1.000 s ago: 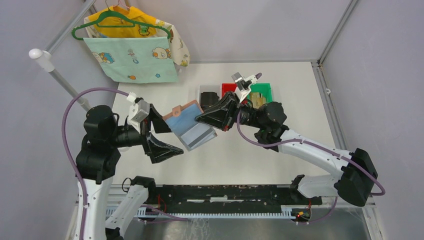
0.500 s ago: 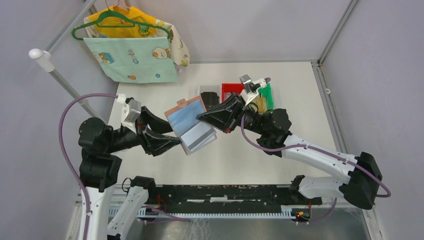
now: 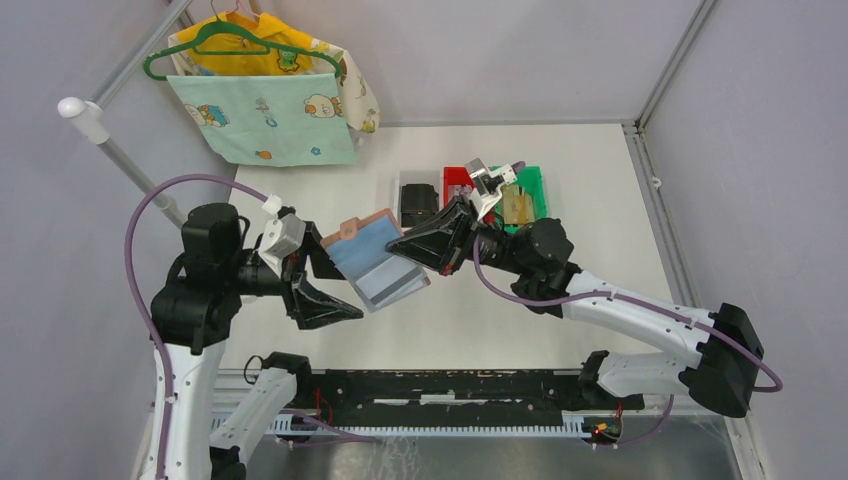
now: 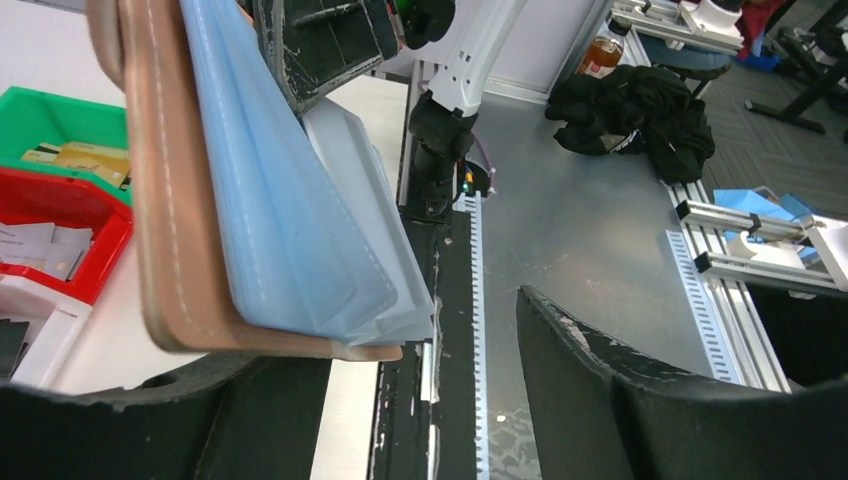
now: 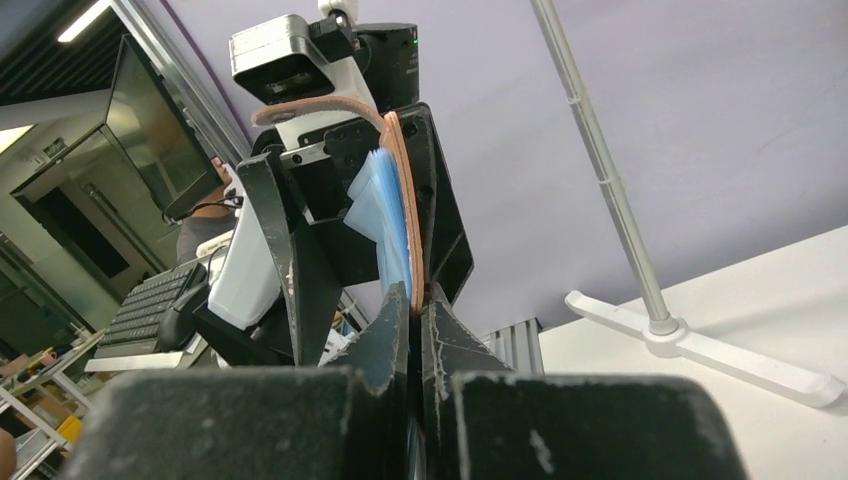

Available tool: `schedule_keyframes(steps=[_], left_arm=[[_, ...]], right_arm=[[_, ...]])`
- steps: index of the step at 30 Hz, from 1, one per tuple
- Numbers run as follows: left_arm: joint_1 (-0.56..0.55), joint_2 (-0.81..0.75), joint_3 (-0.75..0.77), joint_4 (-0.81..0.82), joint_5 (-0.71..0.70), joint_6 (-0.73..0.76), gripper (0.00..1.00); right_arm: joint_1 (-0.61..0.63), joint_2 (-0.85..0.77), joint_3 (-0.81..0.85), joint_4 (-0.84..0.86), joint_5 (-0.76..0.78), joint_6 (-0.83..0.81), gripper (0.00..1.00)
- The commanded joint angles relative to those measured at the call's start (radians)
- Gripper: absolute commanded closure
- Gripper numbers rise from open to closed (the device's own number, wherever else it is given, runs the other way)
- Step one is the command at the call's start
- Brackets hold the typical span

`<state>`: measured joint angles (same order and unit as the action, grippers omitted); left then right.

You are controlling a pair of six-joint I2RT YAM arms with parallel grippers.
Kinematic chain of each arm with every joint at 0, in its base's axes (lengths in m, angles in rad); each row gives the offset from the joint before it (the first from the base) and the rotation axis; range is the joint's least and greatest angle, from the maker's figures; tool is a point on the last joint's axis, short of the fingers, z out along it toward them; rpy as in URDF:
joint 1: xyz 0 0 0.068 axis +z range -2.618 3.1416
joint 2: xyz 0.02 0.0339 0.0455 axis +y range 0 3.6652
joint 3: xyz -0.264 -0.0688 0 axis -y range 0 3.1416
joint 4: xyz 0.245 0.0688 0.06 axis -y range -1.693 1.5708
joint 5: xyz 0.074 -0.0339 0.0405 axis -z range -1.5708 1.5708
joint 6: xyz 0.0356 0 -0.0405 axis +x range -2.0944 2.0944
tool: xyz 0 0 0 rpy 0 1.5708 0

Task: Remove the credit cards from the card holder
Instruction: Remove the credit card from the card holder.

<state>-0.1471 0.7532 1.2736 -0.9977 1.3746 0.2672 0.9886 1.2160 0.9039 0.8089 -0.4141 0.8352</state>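
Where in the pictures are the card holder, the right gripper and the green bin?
card holder (image 3: 370, 255): top view, on its blue inside.
right gripper (image 5: 415, 310): right wrist view, between its fingertips.
green bin (image 4: 60, 108): left wrist view, on its wall.

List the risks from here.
1. Only the right gripper pinches the holder, by its thin edge and in mid-air, so it may slip or swing.
2. The left gripper is open right beside the fanned sleeves, so closing now could clamp and bend them.
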Motion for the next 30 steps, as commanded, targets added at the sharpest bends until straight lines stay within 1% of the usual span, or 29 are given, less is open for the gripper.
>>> schedule_keyframes(steps=[1, 4, 5, 7, 8, 9, 11, 14, 15, 16, 17, 18, 19, 21, 24, 30], left_arm=[[0.002, 0.022, 0.043, 0.004, 0.045, 0.066, 0.30], [0.010, 0.022, 0.033, 0.179, -0.033, -0.129, 0.37], [0.010, 0.011, 0.018, 0.267, -0.093, -0.229, 0.43], [0.011, -0.027, -0.030, 0.445, -0.247, -0.437, 0.65], [0.010, -0.049, -0.059, 0.510, -0.301, -0.499, 0.73], [0.010, -0.070, -0.086, 0.571, -0.323, -0.563, 0.78], [0.010, -0.099, -0.124, 0.639, -0.330, -0.623, 0.82], [0.011, -0.102, -0.131, 0.627, -0.329, -0.643, 0.95], [0.010, -0.099, -0.133, 0.618, -0.329, -0.637, 0.98], [0.009, -0.098, -0.136, 0.614, -0.333, -0.636, 0.98], [0.011, -0.091, -0.140, 0.613, -0.340, -0.637, 0.98], [0.010, -0.086, -0.142, 0.615, -0.347, -0.647, 0.98], [0.010, -0.078, -0.145, 0.622, -0.346, -0.661, 0.98], [0.010, -0.054, -0.135, 0.631, -0.328, -0.683, 0.98], [0.010, -0.028, -0.112, 0.624, -0.310, -0.698, 0.98], [0.010, 0.006, -0.070, 0.575, -0.316, -0.699, 0.98]], right_arm=[[0.018, -0.018, 0.046, 0.025, -0.020, -0.022, 1.00], [0.031, -0.016, 0.040, 0.023, -0.016, -0.039, 1.00], [0.031, -0.016, 0.035, 0.028, -0.015, -0.040, 1.00], [0.032, -0.011, 0.032, 0.040, -0.012, -0.032, 1.00], [0.031, -0.008, 0.032, 0.044, -0.012, -0.032, 1.00], [0.031, -0.006, 0.033, 0.047, -0.011, -0.030, 1.00], [0.032, -0.005, 0.032, 0.050, -0.007, -0.029, 1.00], [0.031, -0.001, 0.032, 0.052, 0.000, -0.034, 0.99], [0.031, 0.000, 0.032, 0.055, 0.000, -0.043, 0.93], [0.032, 0.001, 0.033, 0.056, 0.001, -0.049, 0.84], [0.031, 0.000, 0.033, 0.051, 0.002, -0.055, 0.67], [0.028, -0.004, 0.033, 0.040, -0.001, -0.065, 0.55], [0.023, -0.012, 0.031, 0.031, -0.004, -0.084, 0.46], [0.016, -0.040, 0.003, 0.028, -0.002, -0.125, 0.36], [-0.002, -0.089, -0.049, 0.025, 0.012, -0.166, 0.25], [-0.049, -0.147, -0.113, -0.053, -0.004, -0.219, 0.16]])
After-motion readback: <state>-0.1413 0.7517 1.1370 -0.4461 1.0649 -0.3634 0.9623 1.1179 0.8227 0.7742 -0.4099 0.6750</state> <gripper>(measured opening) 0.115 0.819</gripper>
